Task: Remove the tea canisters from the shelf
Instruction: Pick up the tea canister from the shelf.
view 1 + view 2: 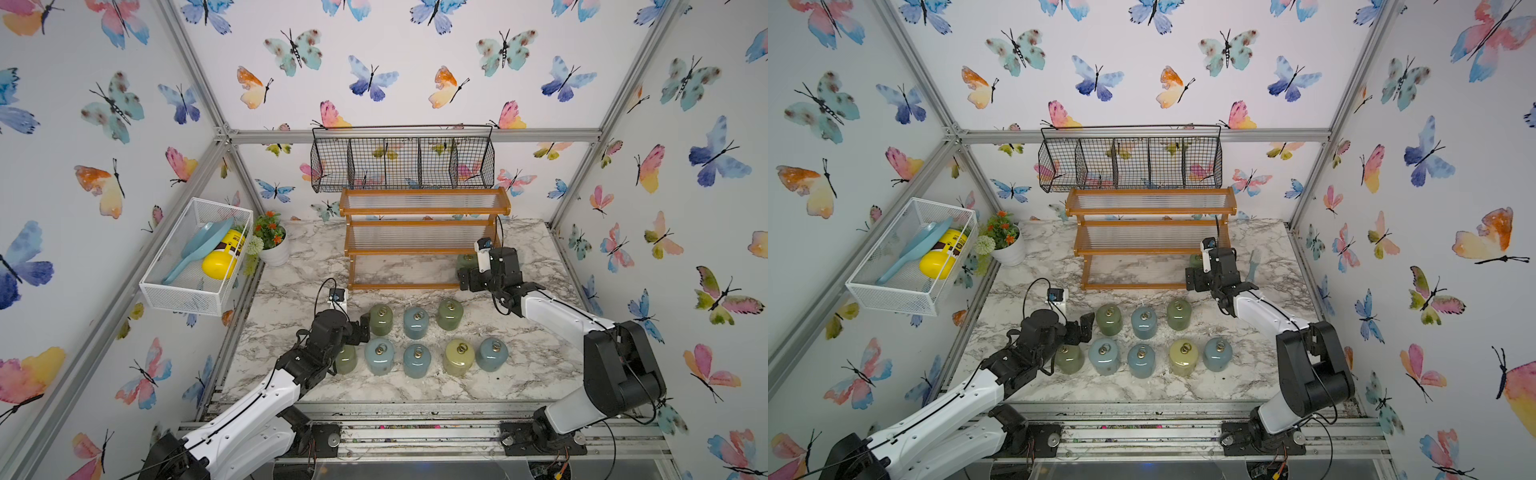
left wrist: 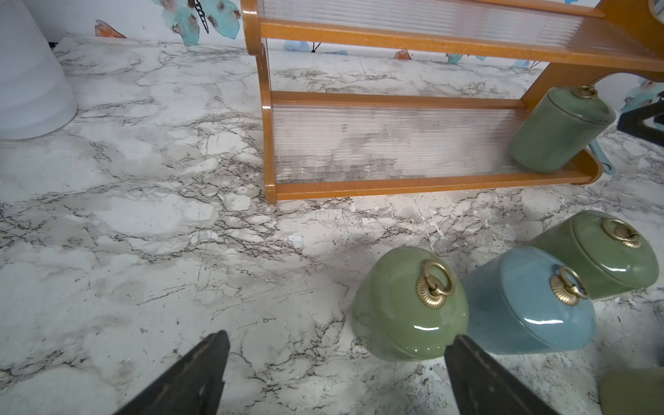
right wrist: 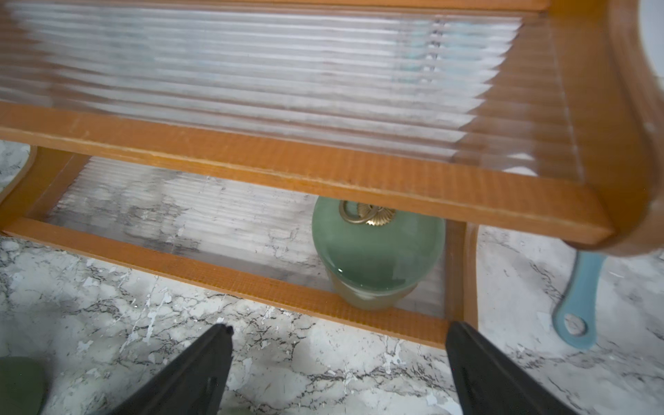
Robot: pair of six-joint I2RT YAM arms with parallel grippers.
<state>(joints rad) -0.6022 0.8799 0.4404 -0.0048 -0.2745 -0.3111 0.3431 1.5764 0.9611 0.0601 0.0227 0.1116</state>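
The shelf (image 1: 419, 251) stands at the back of the marble table; its two upper tiers are bare. One green tea canister (image 3: 377, 248) stands upright at the right end of the bottom tier (image 2: 560, 129). My right gripper (image 3: 339, 328) is open just in front of that tier, jaws apart, touching nothing; in a top view the right gripper (image 1: 469, 278) hides most of this canister. Several tea canisters stand on the table in two rows, among them a green one (image 1: 381, 319) and a pale yellow one (image 1: 458, 357). My left gripper (image 2: 337, 337) is open beside the green one, holding nothing.
A white mesh basket (image 1: 195, 257) with a yellow bottle and a blue scoop hangs on the left wall. A black wire basket (image 1: 403, 162) hangs above the shelf. A white flower pot (image 1: 274, 245) stands at the back left. A blue-handled tool (image 3: 578, 305) lies right of the shelf.
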